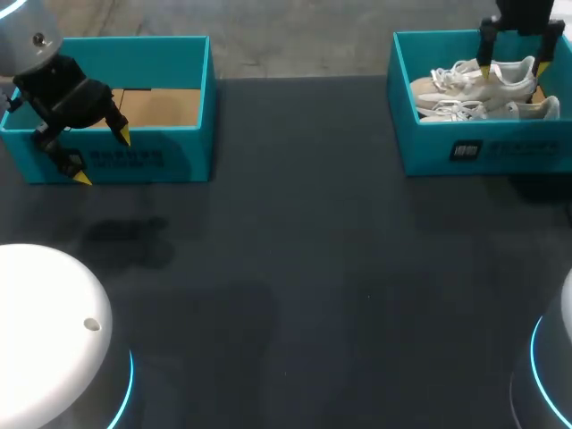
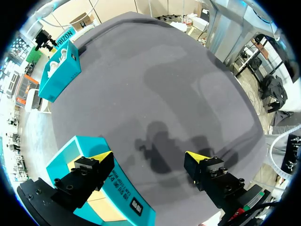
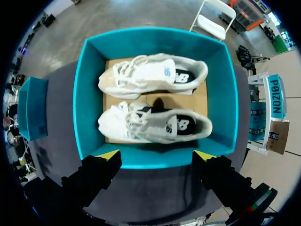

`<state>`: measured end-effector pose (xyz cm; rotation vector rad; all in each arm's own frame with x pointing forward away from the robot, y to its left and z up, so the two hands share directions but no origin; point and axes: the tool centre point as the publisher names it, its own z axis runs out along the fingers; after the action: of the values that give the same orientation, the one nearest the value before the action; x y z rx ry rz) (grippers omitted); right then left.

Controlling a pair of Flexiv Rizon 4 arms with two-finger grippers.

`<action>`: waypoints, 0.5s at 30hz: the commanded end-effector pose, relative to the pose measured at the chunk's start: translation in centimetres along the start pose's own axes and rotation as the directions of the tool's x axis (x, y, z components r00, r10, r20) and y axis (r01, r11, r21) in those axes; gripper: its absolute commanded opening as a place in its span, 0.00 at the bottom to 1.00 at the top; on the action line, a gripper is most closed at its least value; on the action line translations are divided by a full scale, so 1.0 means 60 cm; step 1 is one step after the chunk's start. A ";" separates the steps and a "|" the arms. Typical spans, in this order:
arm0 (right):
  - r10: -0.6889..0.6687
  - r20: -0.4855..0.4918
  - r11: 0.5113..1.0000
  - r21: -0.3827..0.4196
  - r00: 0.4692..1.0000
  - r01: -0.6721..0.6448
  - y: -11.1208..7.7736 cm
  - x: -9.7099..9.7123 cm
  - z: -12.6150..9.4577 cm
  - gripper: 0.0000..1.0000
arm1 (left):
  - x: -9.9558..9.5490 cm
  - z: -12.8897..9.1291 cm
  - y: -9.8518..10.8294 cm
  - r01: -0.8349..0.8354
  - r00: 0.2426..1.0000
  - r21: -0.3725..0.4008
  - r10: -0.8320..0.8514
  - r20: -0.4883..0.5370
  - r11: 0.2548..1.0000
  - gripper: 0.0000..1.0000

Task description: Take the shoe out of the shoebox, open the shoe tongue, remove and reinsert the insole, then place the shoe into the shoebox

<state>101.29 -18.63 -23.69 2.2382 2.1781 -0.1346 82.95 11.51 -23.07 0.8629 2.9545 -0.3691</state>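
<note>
Nearest to the head camera stand the two white arm bases, one at seven o'clock (image 1: 49, 331) and one at five o'clock (image 1: 561, 357) of the dark surface (image 1: 304, 268). At about ten o'clock on this surface sits a teal shoebox (image 1: 165, 161) with only its brown cardboard floor showing inside. The left arm (image 1: 63, 94) hangs over the front wall of this box. Its jaws are spread wide and pinch nothing; one yellow fingertip (image 2: 101, 156) is above the box, and the other is above the bare surface beside it.

At about two o'clock sits a second teal shoebox (image 1: 483, 152). Two white shoes lie in it side by side, with toes toward nine o'clock: the far shoe (image 3: 150, 75) and the near shoe (image 3: 155, 125). Both lie on the cardboard floor, and their tongues are not opened. The right arm (image 1: 523, 18) hangs above this box. Its jaws are also spread and touch neither shoe; in the head view the yellow fingertips (image 1: 485, 70) are over the far shoe.
</note>
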 end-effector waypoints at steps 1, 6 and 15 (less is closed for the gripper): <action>0.010 -0.002 0.998 -0.054 1.000 -0.010 -0.043 0.007 0.007 1.00 | 0.000 -0.001 0.000 0.000 1.000 -0.003 0.000 -0.003 1.000 1.00; 0.036 -0.007 0.998 -0.053 0.999 -0.036 -0.070 0.017 0.009 1.00 | 0.000 -0.007 -0.001 0.024 1.000 -0.011 -0.024 -0.015 1.000 1.00; 0.105 -0.035 0.993 -0.054 0.994 -0.107 -0.123 0.028 0.019 1.00 | 0.009 -0.073 0.008 0.451 0.890 -0.201 -0.456 0.021 0.870 1.00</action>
<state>95.14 -16.64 -24.35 2.3624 2.0859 -0.1245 83.13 13.09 -20.54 0.4807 3.0876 -0.2275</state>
